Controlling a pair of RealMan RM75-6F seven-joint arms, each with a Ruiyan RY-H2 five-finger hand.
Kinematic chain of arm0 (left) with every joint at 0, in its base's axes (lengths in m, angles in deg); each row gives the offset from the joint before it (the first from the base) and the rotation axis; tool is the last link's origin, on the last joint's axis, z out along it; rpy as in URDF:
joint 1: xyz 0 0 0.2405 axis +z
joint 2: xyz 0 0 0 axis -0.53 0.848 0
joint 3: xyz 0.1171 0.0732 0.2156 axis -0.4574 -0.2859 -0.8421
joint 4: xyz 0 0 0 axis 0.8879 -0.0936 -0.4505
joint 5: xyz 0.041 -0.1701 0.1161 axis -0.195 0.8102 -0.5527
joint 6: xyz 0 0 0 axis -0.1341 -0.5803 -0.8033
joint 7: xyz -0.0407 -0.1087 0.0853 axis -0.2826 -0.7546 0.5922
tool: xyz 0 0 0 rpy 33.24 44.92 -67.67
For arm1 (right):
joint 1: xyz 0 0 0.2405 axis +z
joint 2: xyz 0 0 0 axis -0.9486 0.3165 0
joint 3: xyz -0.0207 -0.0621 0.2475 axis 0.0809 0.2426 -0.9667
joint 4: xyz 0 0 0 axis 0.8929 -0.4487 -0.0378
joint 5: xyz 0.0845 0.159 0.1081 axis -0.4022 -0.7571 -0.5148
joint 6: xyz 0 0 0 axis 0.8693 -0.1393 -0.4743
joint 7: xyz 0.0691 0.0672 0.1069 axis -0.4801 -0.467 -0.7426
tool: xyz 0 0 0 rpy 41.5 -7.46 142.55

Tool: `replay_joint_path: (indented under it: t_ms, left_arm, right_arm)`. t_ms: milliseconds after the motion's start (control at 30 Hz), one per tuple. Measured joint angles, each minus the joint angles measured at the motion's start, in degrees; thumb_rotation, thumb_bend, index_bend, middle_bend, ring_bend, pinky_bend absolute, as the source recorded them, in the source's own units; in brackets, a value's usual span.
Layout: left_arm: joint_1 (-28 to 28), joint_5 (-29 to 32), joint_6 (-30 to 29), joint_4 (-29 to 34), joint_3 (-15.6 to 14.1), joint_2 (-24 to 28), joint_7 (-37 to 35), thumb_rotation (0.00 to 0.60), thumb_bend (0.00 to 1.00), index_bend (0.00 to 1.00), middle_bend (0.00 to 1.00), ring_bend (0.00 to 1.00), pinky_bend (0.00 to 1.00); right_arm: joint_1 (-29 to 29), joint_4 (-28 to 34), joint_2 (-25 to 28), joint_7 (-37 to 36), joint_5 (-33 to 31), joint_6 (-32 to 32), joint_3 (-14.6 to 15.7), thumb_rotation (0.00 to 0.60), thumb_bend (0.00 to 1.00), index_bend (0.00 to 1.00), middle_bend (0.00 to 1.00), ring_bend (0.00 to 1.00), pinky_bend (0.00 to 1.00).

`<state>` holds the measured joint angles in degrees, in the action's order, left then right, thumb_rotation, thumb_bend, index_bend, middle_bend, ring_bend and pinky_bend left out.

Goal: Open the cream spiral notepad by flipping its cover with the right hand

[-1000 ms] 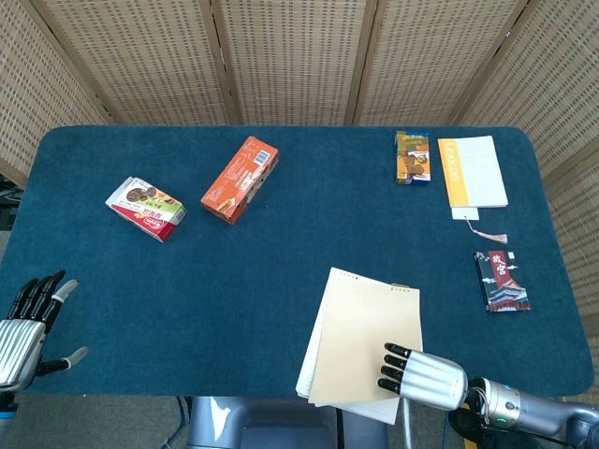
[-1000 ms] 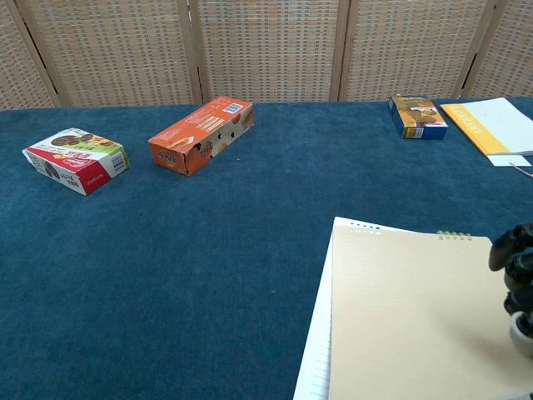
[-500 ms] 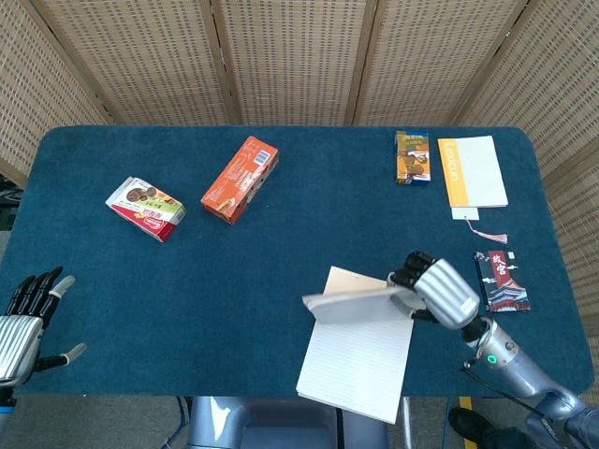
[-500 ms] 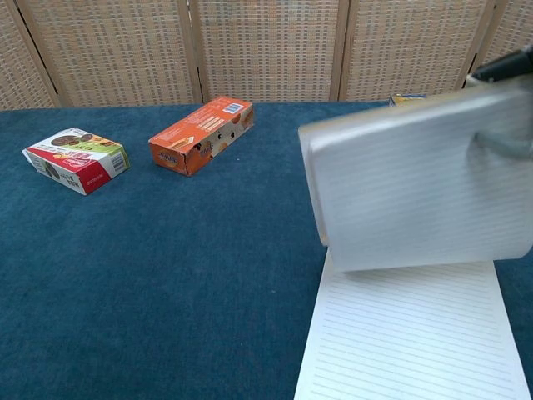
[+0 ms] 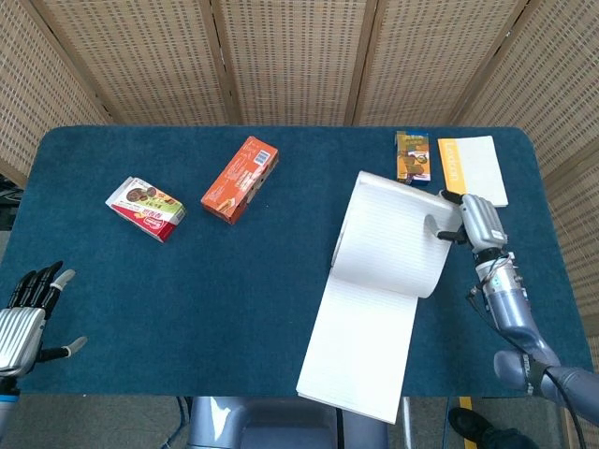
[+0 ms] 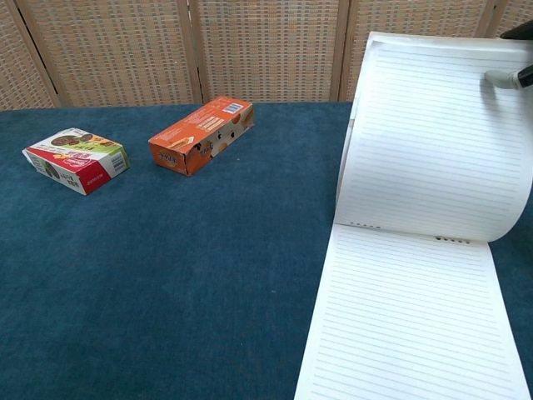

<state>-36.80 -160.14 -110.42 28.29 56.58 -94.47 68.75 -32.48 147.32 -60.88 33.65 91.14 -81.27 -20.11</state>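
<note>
Head view: right hand (image 5: 471,221) holds curled, lined cover (image 5: 393,234) (apparently).

Right hand (image 5: 471,221): in chest view only a fingertip sliver shows at 2 o'clock, rest cut by frame edge; in head view the fingers sit partly behind the lifted cover (image 5: 393,234), so exact grip can't be told. Cover hides the small box (image 5: 412,157) & the yellow-spined book (image 5: 473,170) in chest view, plus part of the surface (image 5: 281,281) behind it. Notepad (image 6: 416,317): bottom edge cut off at 6 o'clock in chest view. Left hand (image 5: 26,318): wrist & arm cut at 8 o'clock in head view. Print on the orange box (image 5: 240,180) & the red snack box (image 5: 145,208) too small to read.
</note>
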Motion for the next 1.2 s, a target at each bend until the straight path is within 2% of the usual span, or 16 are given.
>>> replay_joint_path:
  t_ms: [167, 200, 233, 267, 300, 333, 467, 567, 633, 733, 933, 1033, 1200]
  left_arm:
    - [-0.9, 2.6, 1.9, 0.3, 0.8, -0.4, 1.7, 0.600, 0.00, 0.00, 0.00, 0.00, 0.00]
    - [-1.1, 3.1, 2.3, 0.4, 1.0, -0.5, 2.0, 0.600, 0.00, 0.00, 0.00, 0.00, 0.00]
    - [-1.2, 3.7, 2.7, 0.4, 1.1, -0.6, 2.3, 0.600, 0.00, 0.00, 0.00, 0.00, 0.00]
    - [-1.5, 4.5, 3.1, 0.5, 1.4, -0.8, 2.8, 0.600, 0.00, 0.00, 0.00, 0.00, 0.00]
    - [-1.6, 5.0, 3.3, 0.5, 1.6, -0.9, 3.2, 0.600, 0.00, 0.00, 0.00, 0.00, 0.00]
    - [-1.8, 5.5, 3.6, 0.6, 1.8, -1.1, 3.6, 0.600, 0.00, 0.00, 0.00, 0.00, 0.00]
    - [-2.5, 7.2, 4.7, 0.8, 2.3, -1.7, 5.6, 0.600, 0.00, 0.00, 0.00, 0.00, 0.00]
    - [-2.9, 8.0, 5.4, 0.9, 2.4, -2.2, 6.9, 0.600, 0.00, 0.00, 0.00, 0.00, 0.00]
    - [-3.1, 8.3, 5.8, 1.0, 2.4, -2.3, 7.5, 0.600, 0.00, 0.00, 0.00, 0.00, 0.00]
    - [-3.2, 8.3, 5.9, 1.2, 2.2, -2.4, 7.6, 0.600, 0.00, 0.00, 0.00, 0.00, 0.00]
    - [-2.9, 6.9, 5.0, 1.1, 1.6, -2.2, 7.0, 0.600, 0.00, 0.00, 0.00, 0.00, 0.00]
    - [-2.7, 5.9, 4.5, 0.9, 1.2, -2.2, 6.7, 0.600, 0.00, 0.00, 0.00, 0.00, 0.00]
    - [-2.2, 3.7, 3.4, 0.4, 0.4, -2.2, 5.7, 0.600, 0.00, 0.00, 0.00, 0.00, 0.00]
  right_arm:
    - [1.9, -9.1, -4.2, 1.4, -6.7, 6.1, -3.1, 0.600, 0.45, 0.69, 0.63, 0.57, 0.38]
    - [2.2, -10.8, -5.0, 1.5, -7.2, 6.8, -3.5, 0.600, 0.33, 0.62, 0.53, 0.51, 0.34]
    - [2.5, -12.6, -5.9, 1.7, -7.7, 7.6, -3.9, 0.600, 0.23, 0.51, 0.41, 0.40, 0.27]
    - [2.9, -15.0, -7.0, 1.8, -8.4, 8.5, -4.4, 0.600, 0.09, 0.30, 0.22, 0.22, 0.16]
    - [3.2, -16.9, -7.9, 1.8, -8.8, 9.3, -4.7, 0.600, 0.00, 0.11, 0.06, 0.07, 0.05]
    - [3.5, -18.7, -8.7, 1.8, -9.0, 10.2, -4.9, 0.600, 0.00, 0.02, 0.00, 0.01, 0.01]
    - [4.7, -26.3, -11.5, 0.5, -8.0, 16.8, -4.7, 0.600, 0.00, 0.00, 0.00, 0.00, 0.00]
    - [4.9, -29.0, -12.9, -1.7, -5.6, 19.9, -4.5, 0.600, 0.00, 0.00, 0.00, 0.00, 0.00]
    - [4.8, -29.3, -13.2, -3.9, -3.5, 19.5, -4.5, 0.600, 0.00, 0.00, 0.00, 0.00, 0.00]
    - [3.9, -28.7, -13.0, -7.4, -0.2, 16.3, -4.5, 0.600, 0.00, 0.00, 0.00, 0.00, 0.00]
    - [-0.6, -23.3, -10.2, -8.5, 7.0, 2.9, -2.9, 0.600, 0.00, 0.00, 0.00, 0.00, 0.00]
    - [-4.4, -18.7, -7.9, -7.3, 11.0, -5.7, -1.3, 0.600, 0.00, 0.00, 0.00, 0.00, 0.00]
    - [-13.5, -8.8, -2.7, -3.2, 18.8, -20.9, 3.7, 0.600, 0.00, 0.00, 0.00, 0.00, 0.00]
